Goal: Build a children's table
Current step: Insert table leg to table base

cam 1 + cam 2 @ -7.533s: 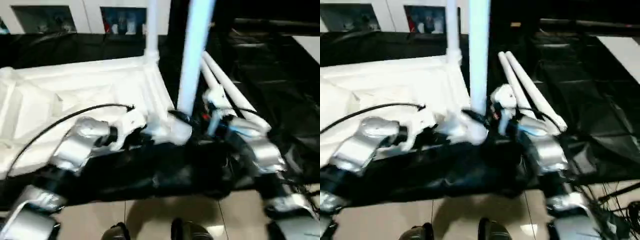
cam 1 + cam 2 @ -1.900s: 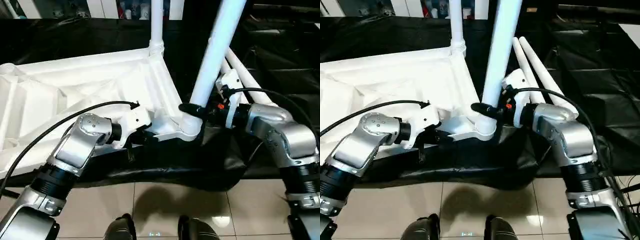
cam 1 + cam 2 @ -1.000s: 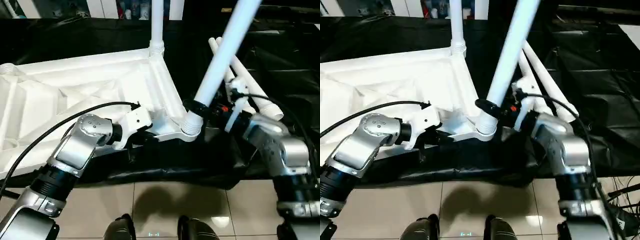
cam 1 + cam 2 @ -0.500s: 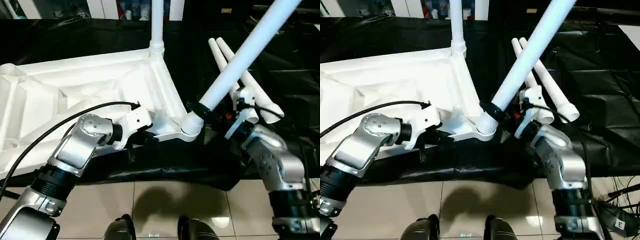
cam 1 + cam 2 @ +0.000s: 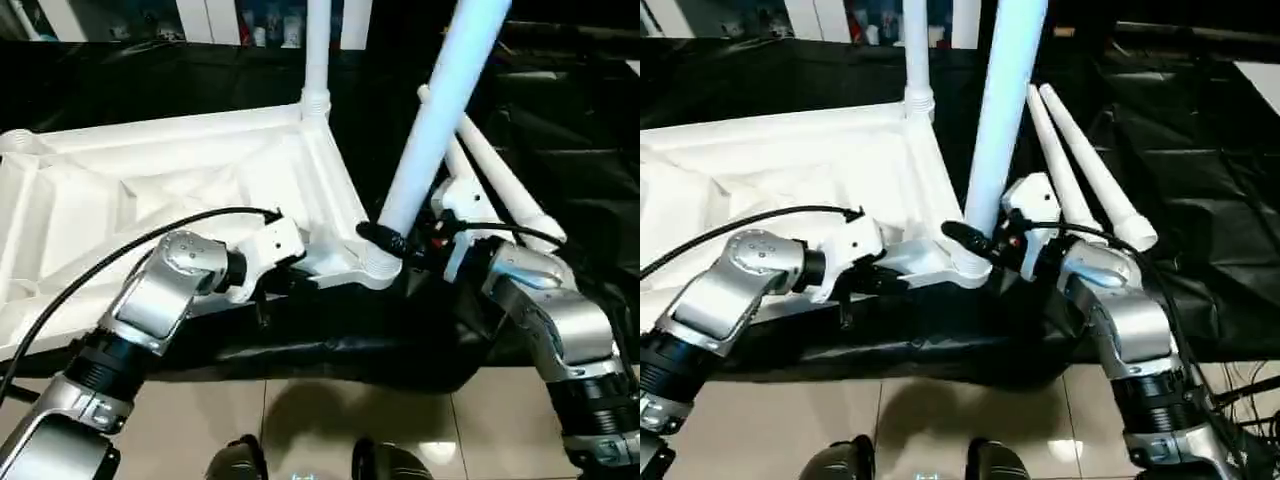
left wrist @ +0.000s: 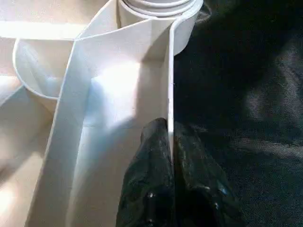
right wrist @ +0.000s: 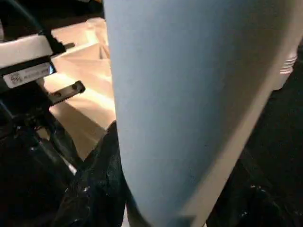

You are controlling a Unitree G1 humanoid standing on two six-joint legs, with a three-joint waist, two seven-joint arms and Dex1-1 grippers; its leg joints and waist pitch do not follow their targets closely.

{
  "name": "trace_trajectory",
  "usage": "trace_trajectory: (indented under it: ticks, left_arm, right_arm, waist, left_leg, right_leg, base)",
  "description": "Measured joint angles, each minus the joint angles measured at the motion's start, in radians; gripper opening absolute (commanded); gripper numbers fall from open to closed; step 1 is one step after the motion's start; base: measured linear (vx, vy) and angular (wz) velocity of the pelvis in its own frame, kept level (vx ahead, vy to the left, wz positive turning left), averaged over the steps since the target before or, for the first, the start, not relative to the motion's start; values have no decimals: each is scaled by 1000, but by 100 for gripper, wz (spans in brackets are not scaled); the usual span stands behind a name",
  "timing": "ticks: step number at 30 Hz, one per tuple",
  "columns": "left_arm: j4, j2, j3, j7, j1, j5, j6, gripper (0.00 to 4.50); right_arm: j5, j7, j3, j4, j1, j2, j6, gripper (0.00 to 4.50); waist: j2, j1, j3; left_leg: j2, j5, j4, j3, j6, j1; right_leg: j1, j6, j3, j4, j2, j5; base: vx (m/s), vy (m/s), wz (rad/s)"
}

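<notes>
The white tabletop (image 5: 150, 200) lies ribbed side up on a bench draped in black sheeting (image 5: 350, 335). One leg (image 5: 318, 50) stands upright in its far corner socket. The left gripper (image 6: 169, 142) is clenched on the tabletop's thin edge wall. The right gripper (image 5: 975, 243) grasps a second leg (image 5: 1002, 110) just above the near corner socket (image 5: 378, 268), the leg leaning slightly. Two spare legs (image 5: 1080, 170) lie side by side on the sheeting just behind the right arm, close to the held leg
</notes>
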Motion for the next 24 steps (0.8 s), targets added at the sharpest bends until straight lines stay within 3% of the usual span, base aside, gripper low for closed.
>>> trace_trajectory:
  ticks: [7, 15, 24]
  left_arm:
    - [0, 0, -2, -3, 1, 0, -1, 0]
    - [-12, 28, -9, -66, 9, -12, -30, 0]
    - [11, 28, -12, -67, -1, -10, -49, 0]
  right_arm:
    - [-11, 53, 15, 5, -14, -33, 5, 182]
    - [16, 224, 18, 95, -67, -66, -38, 182]
    - [10, 286, 28, 180, -114, -69, -79, 182]
  waist:
    - [-3, 0, -2]
    - [-4, -1, -3]
    - [-5, -2, -3]
  left_leg:
    - [0, 0, -1, 0, 0, 0]
    - [0, 0, -6, 1, 0, 0]
    - [0, 0, -6, 1, 0, 1]
  right_leg:
    - [0, 2, 0, 0, -1, -1]
    - [-1, -1, -2, -1, -1, -6]
    - [0, -2, -3, 0, -1, -6]
  base:
    - [0, 0, 0]
    - [0, 0, 0]
    - [0, 0, 0]
